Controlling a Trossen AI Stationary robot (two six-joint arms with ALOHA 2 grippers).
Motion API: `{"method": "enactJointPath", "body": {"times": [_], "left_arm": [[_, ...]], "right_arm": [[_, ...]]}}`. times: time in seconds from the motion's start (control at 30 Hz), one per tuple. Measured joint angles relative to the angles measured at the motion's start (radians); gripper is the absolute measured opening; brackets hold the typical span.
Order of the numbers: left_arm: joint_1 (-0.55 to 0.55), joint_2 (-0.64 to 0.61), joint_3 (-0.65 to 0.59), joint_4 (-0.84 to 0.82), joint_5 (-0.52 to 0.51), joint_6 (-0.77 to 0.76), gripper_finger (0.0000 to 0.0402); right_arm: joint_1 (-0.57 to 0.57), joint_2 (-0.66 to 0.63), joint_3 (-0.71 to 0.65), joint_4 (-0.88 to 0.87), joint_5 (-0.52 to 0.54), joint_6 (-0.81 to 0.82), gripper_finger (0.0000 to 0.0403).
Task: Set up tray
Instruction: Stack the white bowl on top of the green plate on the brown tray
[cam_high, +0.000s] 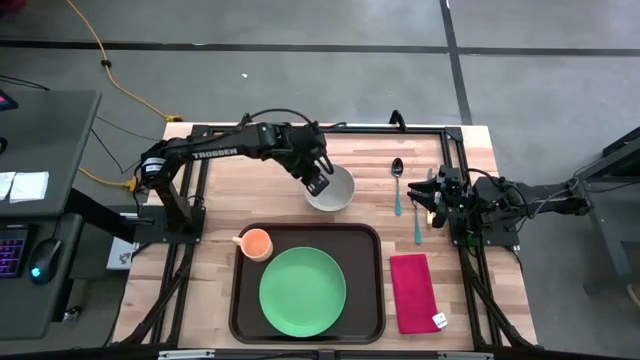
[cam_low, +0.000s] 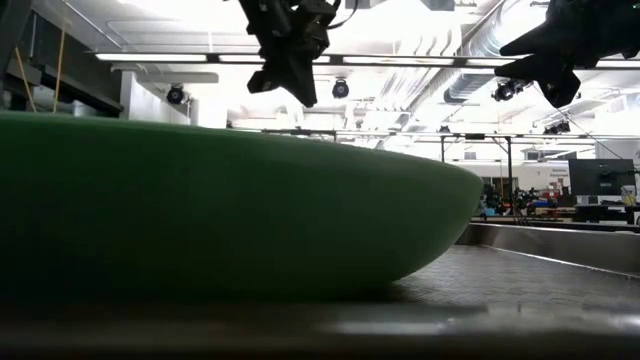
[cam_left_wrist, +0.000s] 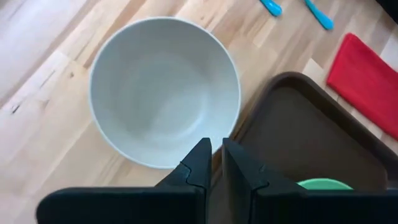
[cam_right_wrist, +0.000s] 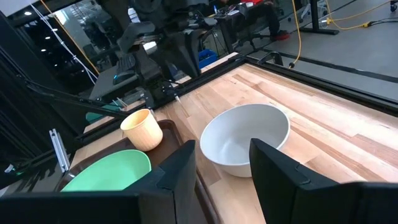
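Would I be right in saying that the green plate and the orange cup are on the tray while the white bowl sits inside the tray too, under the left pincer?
Not quite: the white bowl sits on the bare wooden table just beyond the tray, not inside it. The high view shows this. The green plate and orange cup are on the tray, and the left pincer is over the bowl's rim.

Much of the large dark brown rectangular plastic tray (cam_high: 375, 285) is being occupied by the round green plate (cam_high: 302, 291), with a small orange cup (cam_high: 256, 243) in its corner. A bare strip is being left beside the plate. The way above the white bowl (cam_high: 333, 190) is being blocked by the left gripper (cam_high: 318, 184).
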Motion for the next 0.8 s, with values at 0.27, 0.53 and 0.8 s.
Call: {"method": "enactJointPath", "body": {"times": [0.27,0.53,0.8], "left_arm": [[0.034,0.0,0.0,0.006,-0.01,0.007,0.0069],[0.031,0.0,0.0,0.004,-0.032,0.109,0.0069],[0.031,0.0,0.0,0.001,-0.063,0.176,0.007]], "right_arm": [[0.0,0.0,0.0,0.0,0.0,0.0,0.0129],[0.0,0.0,0.0,0.0,0.0,0.001,0.0129],[0.0,0.0,0.0,0.001,0.0,0.002,0.0129]]}}
